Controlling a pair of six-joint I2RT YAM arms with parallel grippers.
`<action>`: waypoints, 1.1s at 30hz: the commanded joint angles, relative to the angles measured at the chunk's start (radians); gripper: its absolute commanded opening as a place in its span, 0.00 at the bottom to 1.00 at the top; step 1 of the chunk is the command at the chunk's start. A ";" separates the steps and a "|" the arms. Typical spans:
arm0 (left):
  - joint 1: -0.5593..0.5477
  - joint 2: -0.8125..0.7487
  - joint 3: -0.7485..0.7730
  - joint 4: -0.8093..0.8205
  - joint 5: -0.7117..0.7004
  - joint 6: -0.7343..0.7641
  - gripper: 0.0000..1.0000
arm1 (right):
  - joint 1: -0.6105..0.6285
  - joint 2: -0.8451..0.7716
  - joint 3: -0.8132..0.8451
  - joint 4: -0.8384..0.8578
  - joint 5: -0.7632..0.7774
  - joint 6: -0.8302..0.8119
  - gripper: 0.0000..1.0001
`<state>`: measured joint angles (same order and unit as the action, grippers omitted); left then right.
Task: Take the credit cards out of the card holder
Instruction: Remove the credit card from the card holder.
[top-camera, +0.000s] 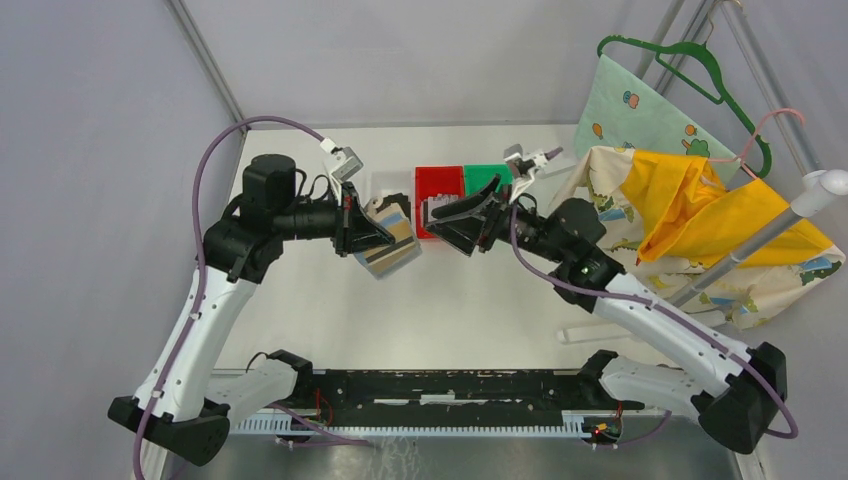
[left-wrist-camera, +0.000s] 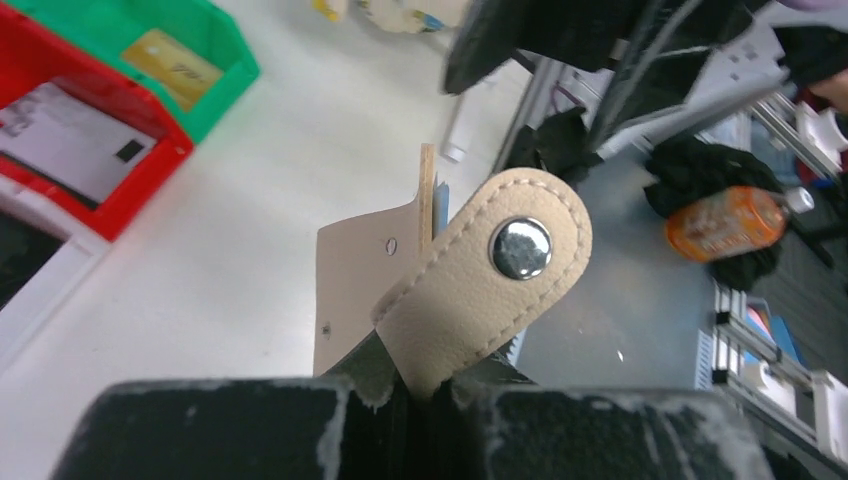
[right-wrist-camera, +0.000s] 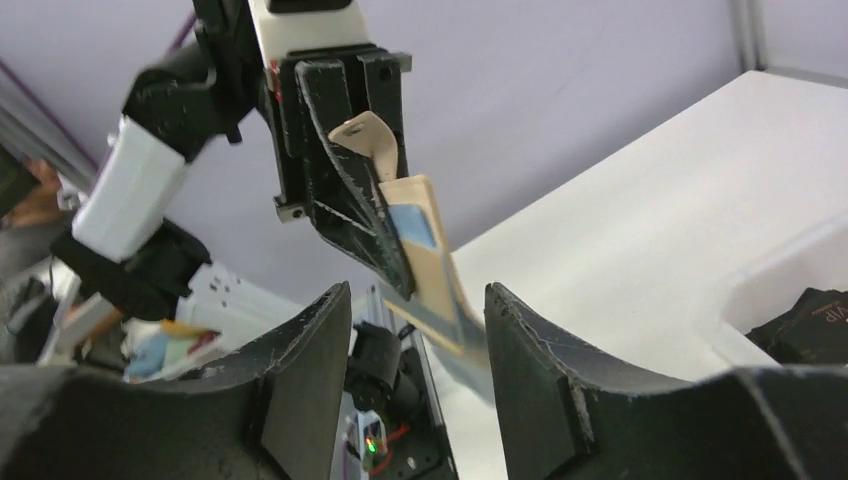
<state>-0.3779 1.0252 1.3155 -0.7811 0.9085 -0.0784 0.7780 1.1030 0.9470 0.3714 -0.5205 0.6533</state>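
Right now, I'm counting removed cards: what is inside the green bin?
One gold-tan credit card lies flat in the green bin. Part of the bin runs past the left wrist view's edge, and from above the right arm covers it, so its remainder is unseen.

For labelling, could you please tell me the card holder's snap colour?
Shiny silver snap; left wrist view.

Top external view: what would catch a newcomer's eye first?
The small beige leather-like card holder, clamped in mid-air by the left gripper above the white table, with the open right gripper facing it. Behind sit a red plastic bin and a green plastic bin; bright yellow cloth is draped at far right.
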 joint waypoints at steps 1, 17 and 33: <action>0.002 -0.002 0.003 0.137 -0.164 -0.115 0.02 | -0.010 -0.095 -0.124 0.281 0.170 0.241 0.58; 0.028 0.041 -0.034 0.446 -0.077 -0.422 0.02 | 0.038 0.134 -0.267 0.769 0.084 0.489 0.52; 0.032 0.009 -0.101 0.497 0.015 -0.575 0.02 | 0.038 0.325 -0.240 1.136 0.092 0.666 0.42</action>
<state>-0.3489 1.0702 1.2259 -0.3595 0.8673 -0.5823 0.8135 1.4082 0.6720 1.3022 -0.4175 1.2472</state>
